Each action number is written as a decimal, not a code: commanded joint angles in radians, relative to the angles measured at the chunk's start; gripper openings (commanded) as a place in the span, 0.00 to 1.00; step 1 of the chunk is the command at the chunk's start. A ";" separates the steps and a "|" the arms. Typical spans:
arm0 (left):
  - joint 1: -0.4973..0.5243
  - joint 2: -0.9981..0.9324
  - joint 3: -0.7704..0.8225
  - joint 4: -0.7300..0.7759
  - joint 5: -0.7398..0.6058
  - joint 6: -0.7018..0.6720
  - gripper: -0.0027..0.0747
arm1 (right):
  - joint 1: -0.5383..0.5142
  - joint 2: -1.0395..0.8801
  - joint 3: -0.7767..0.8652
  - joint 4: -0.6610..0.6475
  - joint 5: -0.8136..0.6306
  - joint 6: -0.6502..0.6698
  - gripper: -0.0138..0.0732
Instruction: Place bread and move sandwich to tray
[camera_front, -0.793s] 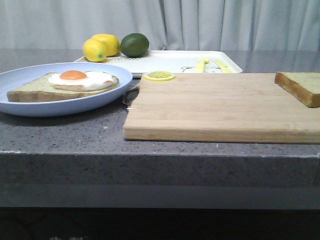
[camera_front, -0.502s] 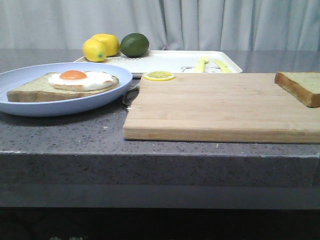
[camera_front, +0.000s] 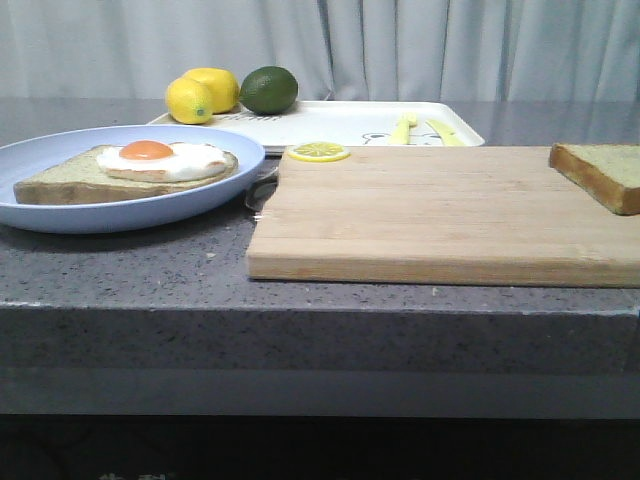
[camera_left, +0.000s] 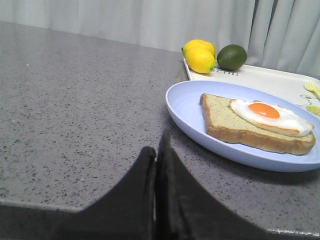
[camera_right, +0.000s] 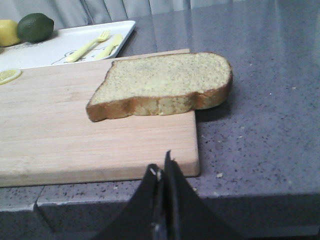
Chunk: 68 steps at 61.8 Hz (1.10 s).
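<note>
Currently both arms sit low at the near edge of the grey speckled stone bench (camera_front: 150, 280), neither showing in the front view. Left pincer (camera_left: 156, 150): dark fingers pressed together, nothing between them, hovering over bare bench just short of the round pale blue plate (camera_left: 185, 107). Right pincer (camera_right: 163, 167): also pressed together, empty, just off the near right corner of the light wooden cutting board (camera_right: 60, 135). Plain square toast slice with brown crust (camera_right: 165, 85) lies flat on the far right end of the board, one rounded edge overhanging the board's side onto the bench; in the front view it is cut off by the frame edge (camera_front: 605, 172). Sandwich, a toast slice topped with a fried egg, white with orange yolk (camera_front: 130, 170), lies on the blue plate (camera_front: 60, 215) at the left of the bench, plate rim just beside the board's left edge (camera_front: 440, 215). Flat white rectangular tray with raised rim (camera_front: 340, 122) sits behind plate and board, carrying two yellow lemons (camera_front: 200, 95) and a dark green lime (camera_front: 268, 89) at its left end, pale yellow plastic fork and knife (camera_front: 420, 128) at its right. Yellow lemon slice (camera_front: 319, 151) on the board's far left corner. Pale grey pleated curtain (camera_front: 420, 45) closes off the room behind the bench.
</note>
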<state>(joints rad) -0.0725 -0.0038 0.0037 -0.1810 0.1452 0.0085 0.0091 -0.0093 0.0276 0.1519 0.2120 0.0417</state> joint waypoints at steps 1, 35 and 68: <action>-0.006 -0.022 0.002 -0.005 -0.082 -0.009 0.01 | -0.006 -0.018 -0.003 -0.010 -0.084 -0.008 0.08; -0.003 -0.022 0.002 -0.011 -0.391 -0.009 0.01 | -0.006 -0.018 -0.029 0.057 -0.217 -0.008 0.08; -0.003 0.333 -0.408 0.092 -0.029 -0.002 0.01 | -0.006 0.336 -0.532 0.002 0.148 -0.011 0.08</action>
<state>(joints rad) -0.0725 0.2479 -0.3265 -0.0939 0.1049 0.0085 0.0091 0.2402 -0.4366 0.1800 0.3890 0.0417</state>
